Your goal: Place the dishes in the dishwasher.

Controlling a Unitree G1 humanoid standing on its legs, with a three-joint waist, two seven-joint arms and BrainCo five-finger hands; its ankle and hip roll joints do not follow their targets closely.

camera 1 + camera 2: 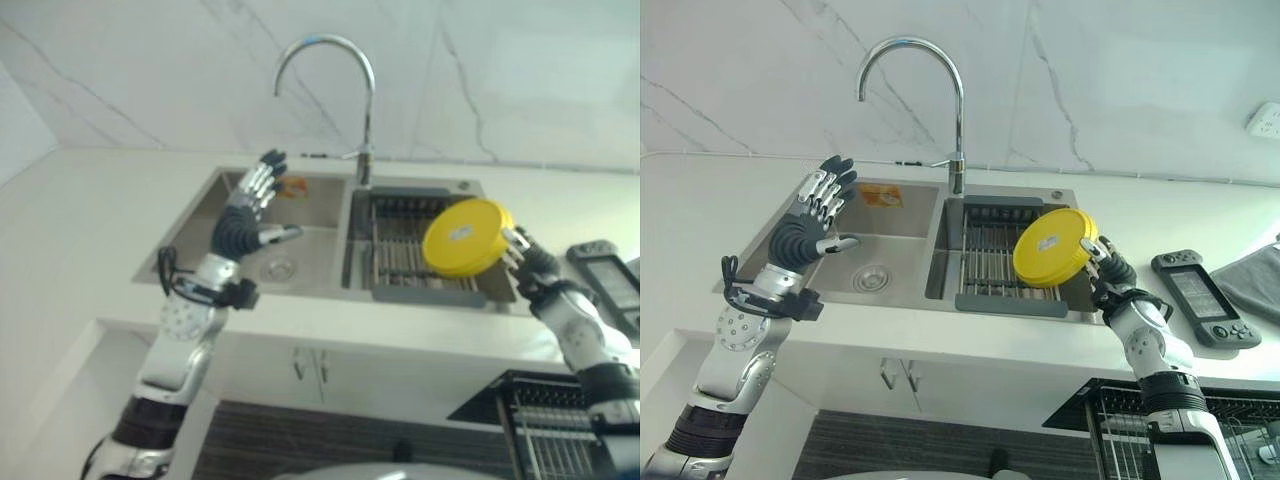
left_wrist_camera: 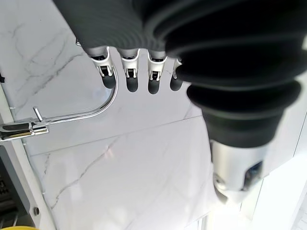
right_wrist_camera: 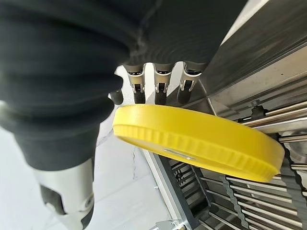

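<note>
A round yellow plate (image 1: 1054,247) stands tilted on edge in the ribbed drying rack (image 1: 985,268) in the sink's right basin. My right hand (image 1: 1111,272) is open at its right rim; in the right wrist view the fingers (image 3: 160,88) lie behind the plate (image 3: 201,139) and the thumb (image 3: 67,201) is on the near side. My left hand (image 1: 810,228) is raised over the left basin (image 1: 890,250), open, fingers (image 2: 129,72) straight and spread, holding nothing. A dark dishwasher rack (image 1: 1130,420) pokes out below the counter at lower right.
A tall curved faucet (image 1: 958,110) stands behind the sink between the basins. An orange label is stuck at the left basin's back. On the counter to the right sit a dark game controller (image 1: 1200,295) and a grey cloth (image 1: 1255,280).
</note>
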